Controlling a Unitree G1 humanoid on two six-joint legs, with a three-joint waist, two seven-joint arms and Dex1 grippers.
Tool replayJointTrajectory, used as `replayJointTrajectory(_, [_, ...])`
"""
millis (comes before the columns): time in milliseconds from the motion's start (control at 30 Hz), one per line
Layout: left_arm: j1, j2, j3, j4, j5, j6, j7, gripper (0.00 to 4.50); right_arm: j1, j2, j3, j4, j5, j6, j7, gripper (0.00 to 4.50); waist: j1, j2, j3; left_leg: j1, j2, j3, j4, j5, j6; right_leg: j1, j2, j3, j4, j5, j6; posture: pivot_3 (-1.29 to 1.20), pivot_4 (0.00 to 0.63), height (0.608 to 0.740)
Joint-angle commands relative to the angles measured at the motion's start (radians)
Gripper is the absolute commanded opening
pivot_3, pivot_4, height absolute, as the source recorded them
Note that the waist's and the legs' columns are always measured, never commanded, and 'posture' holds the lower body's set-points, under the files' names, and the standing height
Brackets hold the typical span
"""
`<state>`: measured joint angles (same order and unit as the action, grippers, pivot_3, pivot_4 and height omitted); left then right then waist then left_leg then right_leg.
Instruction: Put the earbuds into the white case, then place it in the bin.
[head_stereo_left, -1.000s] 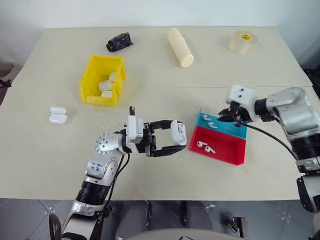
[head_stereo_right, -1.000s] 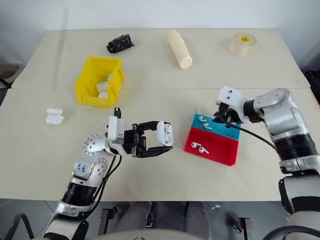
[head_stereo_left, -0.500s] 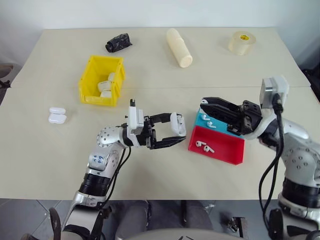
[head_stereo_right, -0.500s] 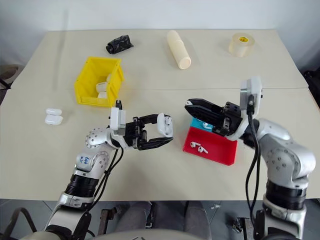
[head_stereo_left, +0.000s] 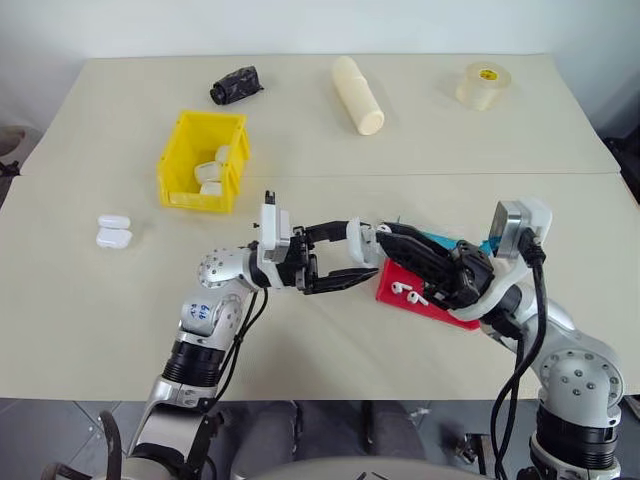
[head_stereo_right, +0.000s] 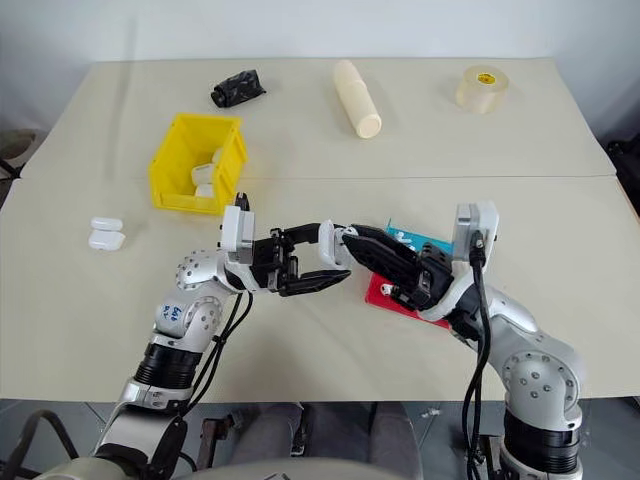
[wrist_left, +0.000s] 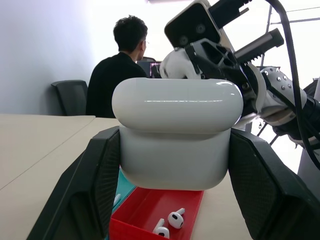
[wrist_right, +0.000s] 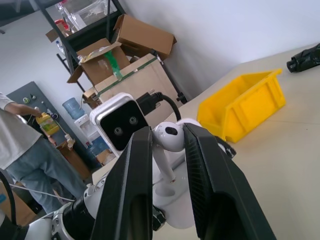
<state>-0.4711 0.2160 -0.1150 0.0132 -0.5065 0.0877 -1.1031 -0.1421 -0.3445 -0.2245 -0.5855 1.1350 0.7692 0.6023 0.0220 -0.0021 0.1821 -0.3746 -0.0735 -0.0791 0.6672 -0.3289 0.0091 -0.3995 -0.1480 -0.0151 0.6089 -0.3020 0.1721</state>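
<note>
Above the table's bare near strip (head_stereo_left: 330, 350), left end effector (head_stereo_left: 362, 262) clamping white case (head_stereo_left: 357, 237)

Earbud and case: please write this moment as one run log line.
left end effector: holds case | right end effector: holds earbud at case

Left fingers (wrist_left: 100, 190) clamped; right fingers (wrist_right: 135, 180) pinched, tips meeting left's.

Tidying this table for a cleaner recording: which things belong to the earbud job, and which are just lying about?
Belongs to the job:
- white case in the left hand
- earbud in the right hand
- earbuds in the red tray
- yellow bin
- blue tray
- white case on the table

Lying about:
- tape roll
- cream cylinder
- black object
</note>
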Motion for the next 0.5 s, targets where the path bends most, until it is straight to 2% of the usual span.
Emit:
replayJointTrajectory(33, [-0.022, -0.008, 0.009, -0.036, -0.025, 0.007, 0.007, 2.8, 0.015, 0.011, 0.036, -0.031, -0.032, -0.062, 0.003, 0.54, 0.0, 0.0, 0.0, 0.0, 0.0, 0.0, 0.0, 0.0, 0.0, 0.0, 0.0, 0.0, 0.0, 0.0, 0.0, 0.0, 0.15, 0.74])
replayJointTrajectory(500, [-0.041, -0.028, 0.027, -0.054, -0.048, 0.058, 0.032, 2.8, 0.109, -0.015, 0.148, -0.007, -0.15, -0.172, 0.046, 0.54, 0.0, 0.0, 0.0, 0.0, 0.0, 0.0, 0.0, 0.0, 0.0, 0.0, 0.0, 0.0, 0.0, 0.0, 0.0, 0.0, 0.15, 0.74])
